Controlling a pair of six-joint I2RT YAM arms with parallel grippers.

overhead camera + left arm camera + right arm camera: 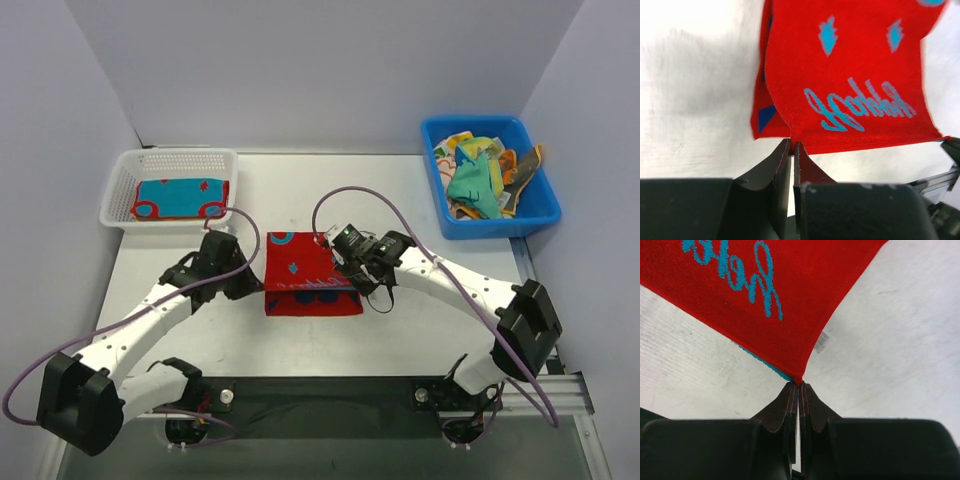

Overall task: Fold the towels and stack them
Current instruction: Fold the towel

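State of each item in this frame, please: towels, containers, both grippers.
red towel: on the table, doubled over, one corner in each gripper.
left gripper: shut on a corner of the red towel.
right gripper: shut on another corner of the red towel.
teal towel: lying flat in the white mesh basket.
blue bin: holds a loose heap of crumpled towels.

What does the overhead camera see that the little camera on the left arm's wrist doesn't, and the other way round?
Only the overhead view: a white basket holding a flat teal towel, a blue bin of loose towels, and the right gripper at the right edge of the red towel. Only the left wrist view: the left gripper shut on that towel's corner, seen close, and light-blue script lettering. Both: the red towel over the white table.
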